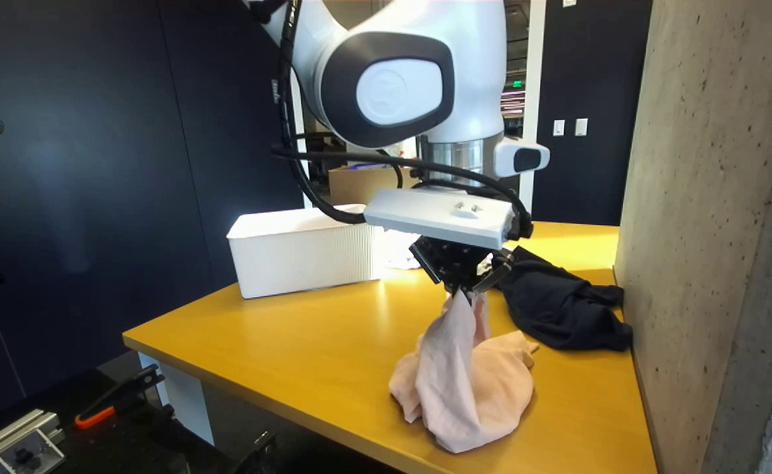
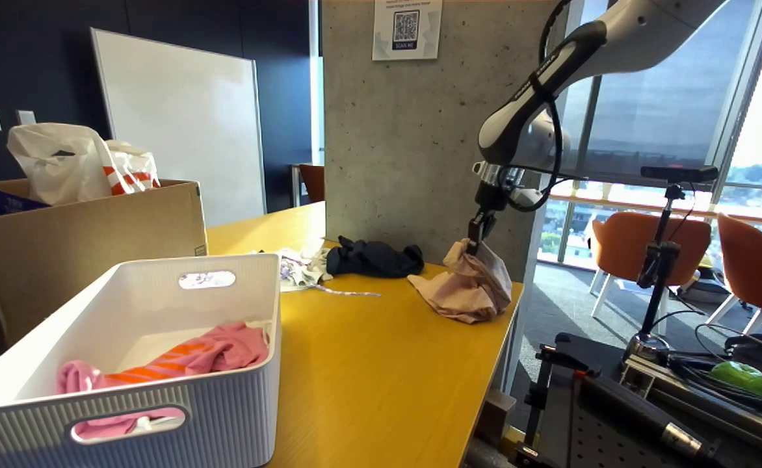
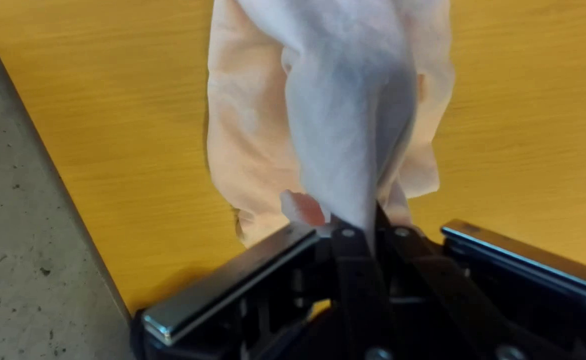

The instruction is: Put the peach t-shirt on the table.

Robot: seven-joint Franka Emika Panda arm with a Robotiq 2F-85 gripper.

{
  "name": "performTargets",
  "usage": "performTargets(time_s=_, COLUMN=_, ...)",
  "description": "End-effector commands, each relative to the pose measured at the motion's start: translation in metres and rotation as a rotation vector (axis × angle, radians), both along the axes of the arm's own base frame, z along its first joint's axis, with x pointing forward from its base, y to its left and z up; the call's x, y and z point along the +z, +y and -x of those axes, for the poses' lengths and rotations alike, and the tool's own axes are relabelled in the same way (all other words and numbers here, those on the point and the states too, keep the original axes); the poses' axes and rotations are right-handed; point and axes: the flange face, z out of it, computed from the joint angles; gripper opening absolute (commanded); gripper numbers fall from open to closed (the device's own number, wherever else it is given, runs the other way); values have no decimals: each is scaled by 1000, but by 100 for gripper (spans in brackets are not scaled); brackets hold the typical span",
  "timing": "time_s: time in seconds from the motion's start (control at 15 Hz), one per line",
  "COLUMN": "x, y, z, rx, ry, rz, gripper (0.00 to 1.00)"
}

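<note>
The placing of the peach t-shirt (image 1: 501, 385) is judged to be mostly done: its lower folds are spread in a loose heap on the table (image 1: 320, 336), while its upper part is held up in a peak by the gripper (image 1: 464, 289). In the wrist view a fold of cloth is seen pinched between the fingers (image 3: 349, 255), so the garment is taken to be firmly grasped, with the release not yet made. The heap is set near the corner where a free edge of the table meets the edge along the concrete pillar (image 1: 702, 197), and no part of it is seen to hang over. Farther along the pillar-side edge the black garment (image 1: 560, 306) is laid, with the small white patterned cloth (image 2: 300, 268) found beyond it. The white box (image 2: 225, 422), in which a pink garment (image 2: 231, 351) is contained, is stood toward the opposite edge, well apart from the heap. What is left is judged to be small: the raised peak is to be lowered to the wood, the grip is to be undone, and the fingers are to be drawn clear without the cloth being pulled along or nudged over the nearby edge. Whether a flatter lay is wanted is not settled by the task as worded.
</note>
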Motion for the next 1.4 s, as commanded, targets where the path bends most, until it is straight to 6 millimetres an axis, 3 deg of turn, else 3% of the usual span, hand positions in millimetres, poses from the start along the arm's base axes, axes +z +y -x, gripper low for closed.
performTargets(time_s=0.0, x=-31, y=-1, z=-44, rx=42, ry=29, rz=-42, gripper=2)
performTargets(time_s=0.27, x=-64, y=9, z=-69, rx=68, ry=84, rz=-78, gripper=2)
performTargets(time_s=0.4, x=-68, y=10, z=-72, rx=61, ry=101, rz=-76, gripper=32)
performTargets(time_s=0.8, x=-49, y=25, z=-53, rx=-1, ry=130, rz=-9, gripper=73)
performTargets(time_s=1.0, x=-53, y=38, z=-44, rx=-34, ry=188, rz=23, gripper=97)
performTargets(time_s=1.13, x=-62, y=42, z=-41, rx=-58, ry=218, rz=34, gripper=100)
performTargets(time_s=1.33, x=-81, y=34, z=-40, rx=-88, ry=249, rz=30, gripper=100)
